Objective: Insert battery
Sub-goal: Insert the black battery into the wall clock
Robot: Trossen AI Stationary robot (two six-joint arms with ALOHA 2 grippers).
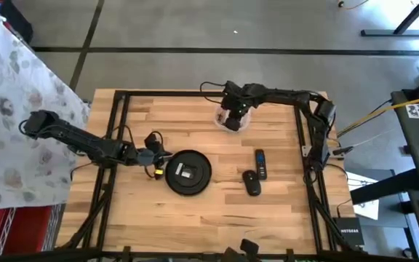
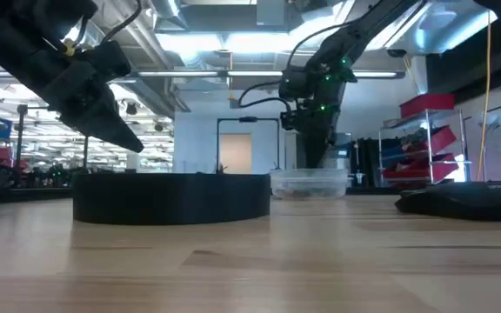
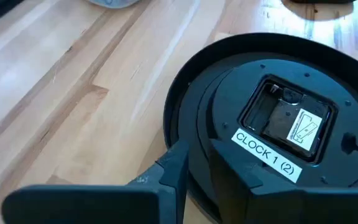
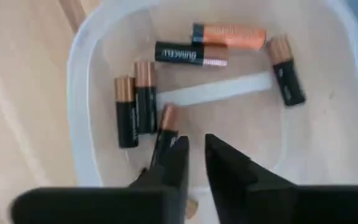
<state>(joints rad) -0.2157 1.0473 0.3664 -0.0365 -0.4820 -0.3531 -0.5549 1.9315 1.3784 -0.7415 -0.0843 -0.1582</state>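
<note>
Left pincer point(image 1: 156, 154): at the left edge of the round black clock point(image 1: 188, 172), which lies face down on the wooden surface point(image 1: 209, 211); one dark finger point(image 3: 174, 167) reaches the clock's rim, and whether the fingers are spread or pressed together cannot be told. Clock back: rectangular battery compartment point(image 3: 289, 121) with a white sticker inside, and a white label reading "CLOCK 1 (2)" point(image 3: 265, 155) below it.

Right pincer point(image 4: 193, 163): lowered into the clear plastic container point(image 4: 78, 81) near the far edge of the surface, fingers slightly parted with a narrow gap between them, pinching nothing. One battery point(image 4: 165, 137) lies just beside the left-hand finger point(image 4: 176, 162). Further batteries point(image 4: 135, 102) in the container: two side by side, one black Duracell cell, one orange cell touching it, one more set apart.

Right of the clock: black remote control point(image 1: 260, 164), and a black computer mouse point(image 1: 251, 182) just beside it.
</note>
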